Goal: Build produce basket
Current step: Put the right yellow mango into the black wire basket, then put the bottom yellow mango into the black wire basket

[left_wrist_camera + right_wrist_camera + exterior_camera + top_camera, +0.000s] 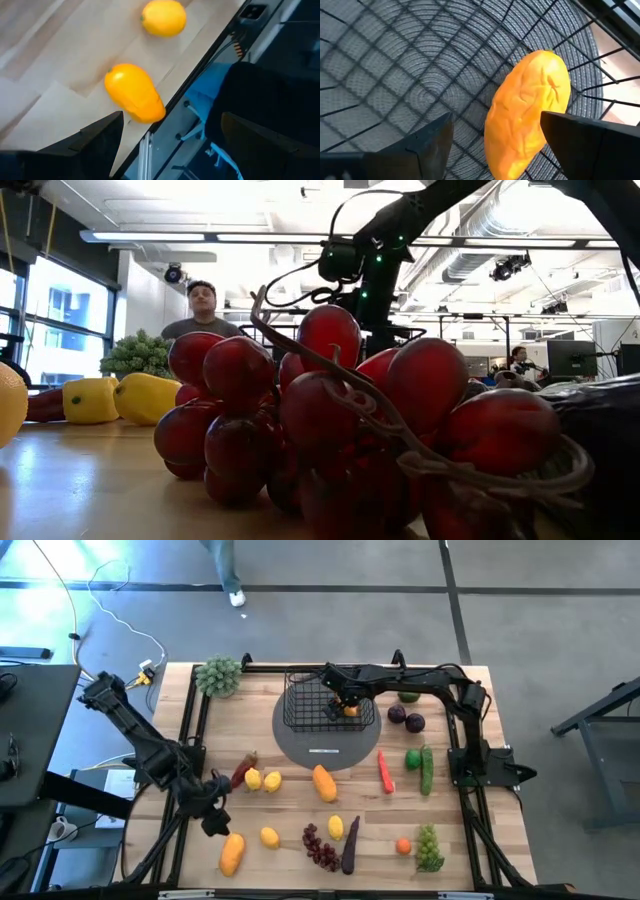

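Note:
The black wire basket [322, 705] stands on a round dark grey disc [328, 745] at the table's far middle. My right gripper [345, 703] [495, 145] points down into it, open. An orange mango [530, 112] lies on the basket's floor between its fingers, close to one of them. My left gripper [213, 818] [175, 150] hangs open over the table's near left edge. It is just short of another orange mango [134, 92] [232, 853], which lies on the wood, with a lemon [163, 17] [269, 837] beyond. More produce lies across the table. My right gripper comes down from above into the basket, one finger on either side of the mango. One finger [590, 140] stands right at the mango's side [555, 107]; whether it touches, I cannot tell. The other finger stands clear. The mango rests on the basket's mesh floor.
On the wood lie four lemons [262, 780], two mangoes [324, 783], a carrot [386, 772], a cucumber [427, 770], red grapes [320, 847] [330, 430], an eggplant [349, 845] and green grapes [429, 847]. A leafy bunch [218, 675] sits far left. A person [200, 310] stands beyond.

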Available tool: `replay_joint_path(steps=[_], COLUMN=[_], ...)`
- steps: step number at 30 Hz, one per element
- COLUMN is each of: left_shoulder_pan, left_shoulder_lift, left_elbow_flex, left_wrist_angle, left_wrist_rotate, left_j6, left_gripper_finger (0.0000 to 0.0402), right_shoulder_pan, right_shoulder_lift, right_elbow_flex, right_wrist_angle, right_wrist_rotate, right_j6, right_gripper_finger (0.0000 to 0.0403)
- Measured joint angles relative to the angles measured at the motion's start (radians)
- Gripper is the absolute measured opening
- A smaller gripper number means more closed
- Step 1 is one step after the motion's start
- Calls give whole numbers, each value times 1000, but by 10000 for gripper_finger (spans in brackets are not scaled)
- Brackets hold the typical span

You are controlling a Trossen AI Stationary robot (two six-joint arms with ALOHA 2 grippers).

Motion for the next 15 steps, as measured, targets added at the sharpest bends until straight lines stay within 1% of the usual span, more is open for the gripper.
replay_joint_path(steps=[3, 6, 11, 15], left_shoulder_pan=[-39, -73, -118, -148], left_shoulder_lift=[46, 91, 161, 215], left_elbow_flex=[9, 21, 31, 31], left_wrist_angle=[2, 4, 10, 27], left_wrist_rotate=[0, 0, -6, -19], left_j6=[-44, -96, -206, -261], left_gripper_finger=[324, 324, 324, 324], right_shoulder_pan=[2, 11, 39, 66], right_shoulder_lift=[-19, -40, -64, -84], right_elbow_flex=[0, 0, 1, 1], right_wrist_angle=[4, 2, -6, -16], right_wrist_rotate=[-52, -70, -73, -73], right_j6=[10, 27, 51, 68], right_gripper_finger=[280, 280, 280, 280])
